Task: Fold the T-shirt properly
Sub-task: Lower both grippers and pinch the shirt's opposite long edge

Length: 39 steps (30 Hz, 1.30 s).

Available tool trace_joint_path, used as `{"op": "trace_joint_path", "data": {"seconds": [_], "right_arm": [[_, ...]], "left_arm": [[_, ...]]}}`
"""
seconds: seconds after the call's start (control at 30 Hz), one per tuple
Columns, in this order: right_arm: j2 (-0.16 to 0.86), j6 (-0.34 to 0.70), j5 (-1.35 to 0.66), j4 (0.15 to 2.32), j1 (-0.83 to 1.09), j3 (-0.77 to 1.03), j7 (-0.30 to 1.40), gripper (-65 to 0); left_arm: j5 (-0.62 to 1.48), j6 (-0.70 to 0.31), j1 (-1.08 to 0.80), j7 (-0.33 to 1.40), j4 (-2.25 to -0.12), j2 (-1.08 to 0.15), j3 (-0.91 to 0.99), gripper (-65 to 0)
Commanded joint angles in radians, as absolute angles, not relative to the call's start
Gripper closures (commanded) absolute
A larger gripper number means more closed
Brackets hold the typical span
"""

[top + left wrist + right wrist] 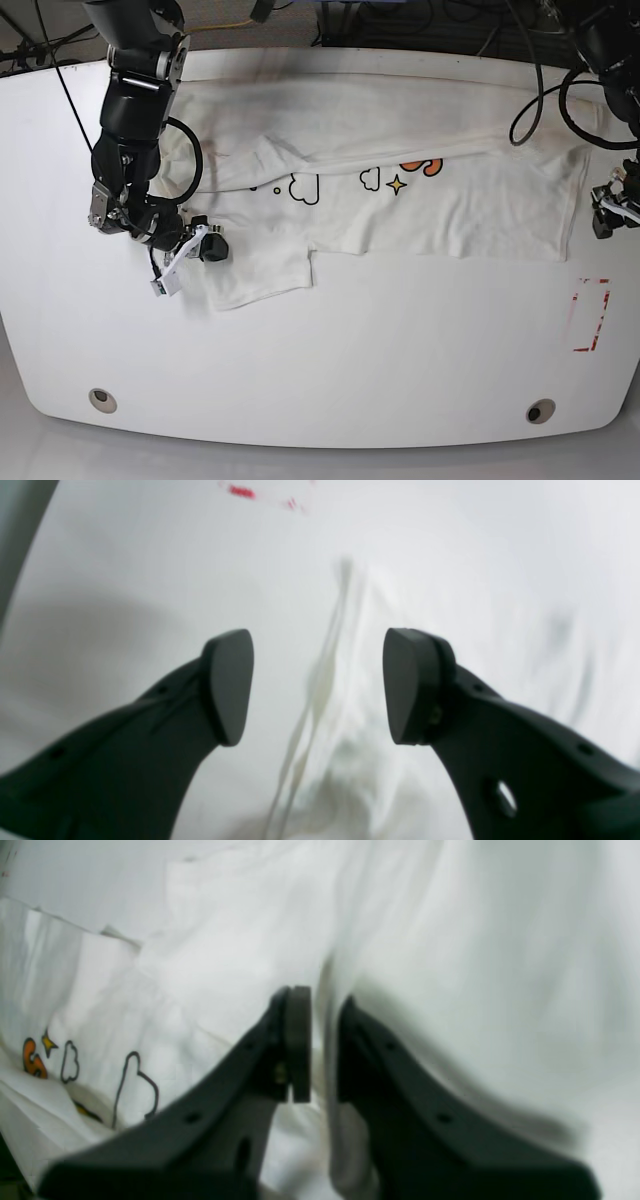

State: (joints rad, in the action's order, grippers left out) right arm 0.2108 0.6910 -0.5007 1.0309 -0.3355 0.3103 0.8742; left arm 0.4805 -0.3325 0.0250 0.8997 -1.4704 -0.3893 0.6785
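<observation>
The white T-shirt [460,210] lies spread across the table, its printed clouds, star and orange letters partly folded under. At the left sleeve in the base view, my right gripper [210,245] pinches the fabric. In the right wrist view the right gripper [322,1045] is shut on a thin fold of the T-shirt [225,940]. At the shirt's right edge my left gripper [603,215] is raised. In the left wrist view the left gripper [317,685] is open, and the hem of the T-shirt [450,605] runs between its fingers without being gripped.
The white table [350,380] has a red dashed rectangle [590,315] marked near its right edge, seen also as a red mark [242,492] in the left wrist view. Black cables [540,100] hang at the back right. Two round fittings [100,398] sit near the front edge.
</observation>
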Motion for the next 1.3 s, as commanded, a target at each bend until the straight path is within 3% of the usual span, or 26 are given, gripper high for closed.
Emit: {"op": "trace_joint_path", "data": {"seconds": [0.0, 0.1, 0.23, 0.67, 1.03, 1.13, 1.27], "right_arm": [[0.226, 0.698, -0.521, 1.046, -0.364, 0.312, 0.854, -3.2], [0.226, 0.698, -0.522, 1.052, -0.361, 0.312, 0.86, -2.1], [0.228, 0.698, -0.522, 1.047, -0.361, 0.312, 0.862, -1.9], [0.228, 0.698, -0.526, 1.053, -0.36, 0.312, 0.865, -1.9], [0.229, 0.698, -0.524, 1.053, -0.358, 0.314, 0.865, -0.2], [0.228, 0.698, -0.524, 1.053, -0.358, 0.314, 0.865, 0.0], [0.228, 0.698, -0.524, 1.053, -0.363, 0.314, 0.865, 0.0]], "left_arm": [[0.484, -0.282, 0.088, 0.886, -1.429, -0.414, 0.651, -41.9], [0.484, -0.236, 0.153, 0.886, -1.359, -0.418, 0.588, -49.0], [0.484, -0.174, 0.214, 0.885, -1.268, -0.418, 0.542, -52.4], [0.486, -0.183, 0.283, 0.696, -1.023, -0.441, 0.298, -52.8], [0.486, -0.185, 0.303, 0.685, -0.97, -0.438, 0.219, -52.5], [0.486, -0.185, 0.302, 0.685, -0.97, -0.437, 0.214, -47.9], [0.486, -0.185, 0.302, 0.685, -0.969, -0.433, 0.214, -26.4]]}}
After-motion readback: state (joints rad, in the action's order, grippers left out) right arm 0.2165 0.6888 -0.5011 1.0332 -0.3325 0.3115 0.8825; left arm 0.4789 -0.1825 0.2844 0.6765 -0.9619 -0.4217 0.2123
